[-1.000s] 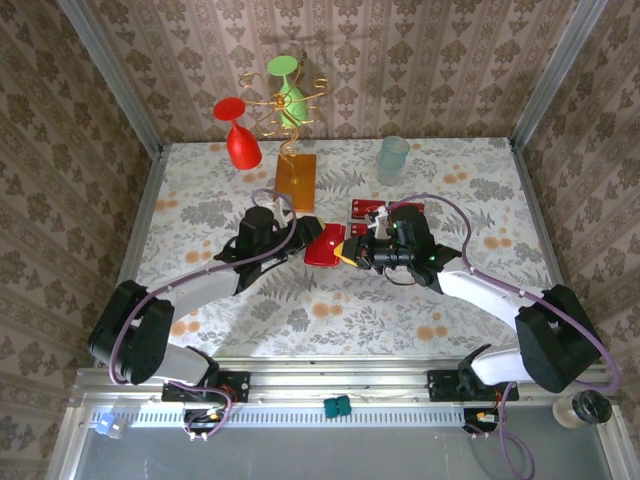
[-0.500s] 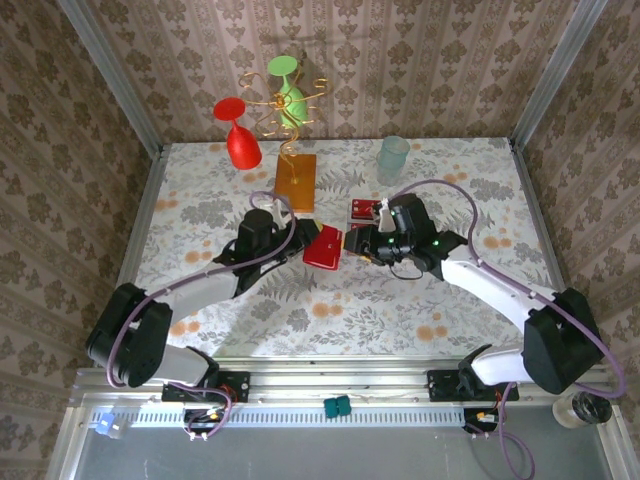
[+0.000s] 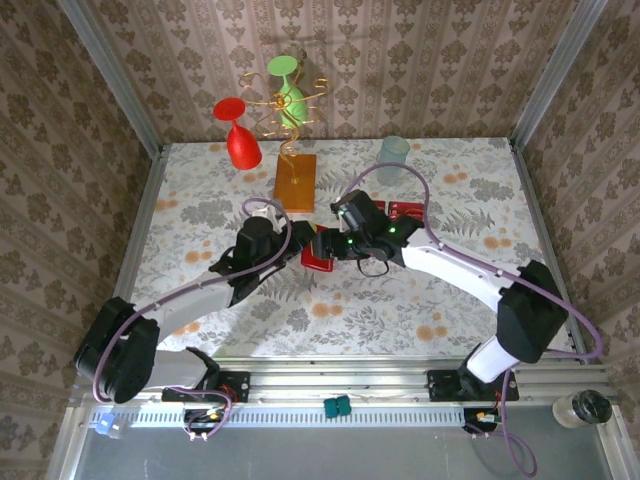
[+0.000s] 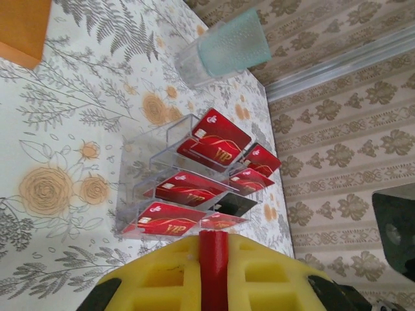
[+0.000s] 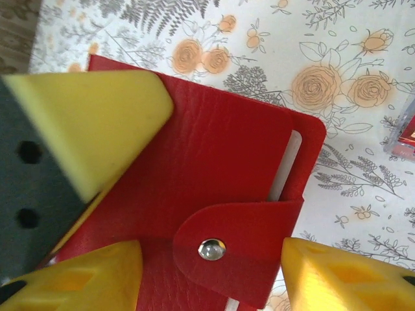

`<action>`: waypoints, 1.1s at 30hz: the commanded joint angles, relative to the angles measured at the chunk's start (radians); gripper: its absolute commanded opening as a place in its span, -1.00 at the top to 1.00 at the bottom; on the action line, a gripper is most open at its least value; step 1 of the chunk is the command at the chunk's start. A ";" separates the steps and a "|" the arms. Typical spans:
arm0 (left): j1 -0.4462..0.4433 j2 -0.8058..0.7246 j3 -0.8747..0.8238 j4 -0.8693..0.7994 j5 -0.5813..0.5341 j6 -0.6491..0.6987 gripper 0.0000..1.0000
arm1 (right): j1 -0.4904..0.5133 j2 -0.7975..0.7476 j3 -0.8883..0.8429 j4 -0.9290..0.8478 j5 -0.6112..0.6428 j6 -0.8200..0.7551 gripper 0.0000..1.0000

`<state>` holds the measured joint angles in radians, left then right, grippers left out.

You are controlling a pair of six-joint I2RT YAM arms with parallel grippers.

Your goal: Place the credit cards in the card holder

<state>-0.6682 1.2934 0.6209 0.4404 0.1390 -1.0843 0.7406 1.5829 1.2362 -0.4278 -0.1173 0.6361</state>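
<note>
The card holder point(image 5: 214, 162), a plain red wallet, lies closed with its snap stud point(image 5: 212, 249) fastened on the flap. My left gripper point(image 4: 214, 243) is shut on the wallet's edge, a red strip pinched between its yellow pads point(image 4: 162, 278). My right gripper point(image 5: 211, 278) hovers over the flap, open, with one yellow finger on each side of it. From above, both grippers meet at the wallet point(image 3: 318, 262), left gripper point(image 3: 303, 243) and right gripper point(image 3: 330, 247). Several red credit cards point(image 4: 188, 188) sit in a clear tiered stand point(image 4: 139, 152), also seen from above point(image 3: 404, 211).
An orange-brown block point(image 3: 295, 180) with gold wire holds red and green glasses at the back. A pale frosted cup point(image 3: 393, 153) stands behind the card stand. Wallpapered walls close off the table on three sides.
My right arm turned its gripper at the wallet, and its jaws opened. My left gripper closed the last bit on the wallet's edge and stayed put.
</note>
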 commanded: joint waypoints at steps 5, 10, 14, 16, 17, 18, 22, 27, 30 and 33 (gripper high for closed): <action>-0.017 -0.057 -0.002 0.020 -0.039 -0.039 1.00 | 0.021 0.047 0.012 -0.047 0.251 -0.016 0.13; -0.018 -0.063 0.002 0.020 -0.037 -0.040 1.00 | 0.016 0.024 -0.069 -0.041 0.323 0.000 0.40; -0.018 -0.068 0.003 0.024 -0.036 -0.042 1.00 | -0.027 -0.038 -0.180 -0.026 0.328 0.030 0.43; -0.018 -0.072 0.008 0.026 -0.036 -0.040 1.00 | -0.066 -0.088 -0.246 -0.013 0.298 0.044 0.43; -0.018 -0.074 0.011 0.021 -0.038 -0.038 1.00 | -0.078 -0.117 -0.273 -0.006 0.282 0.048 0.43; -0.016 -0.075 0.014 0.015 -0.038 -0.036 1.00 | -0.085 -0.154 -0.295 -0.007 0.275 0.049 0.42; 0.003 -0.080 0.018 0.026 -0.042 -0.054 1.00 | -0.120 -0.310 -0.364 0.006 0.161 0.061 0.29; 0.024 -0.073 0.015 0.129 -0.060 -0.133 1.00 | -0.147 -0.425 -0.462 0.267 -0.142 0.169 -0.14; 0.030 -0.070 0.020 0.192 -0.077 -0.192 1.00 | -0.152 -0.426 -0.496 0.450 -0.248 0.267 -0.22; 0.030 -0.077 0.022 0.233 -0.105 -0.247 1.00 | -0.154 -0.399 -0.500 0.583 -0.287 0.356 -0.23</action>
<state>-0.6418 1.2366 0.6151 0.5629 0.0723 -1.2469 0.5934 1.1637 0.7448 -0.0616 -0.2775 0.8680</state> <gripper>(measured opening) 0.113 0.612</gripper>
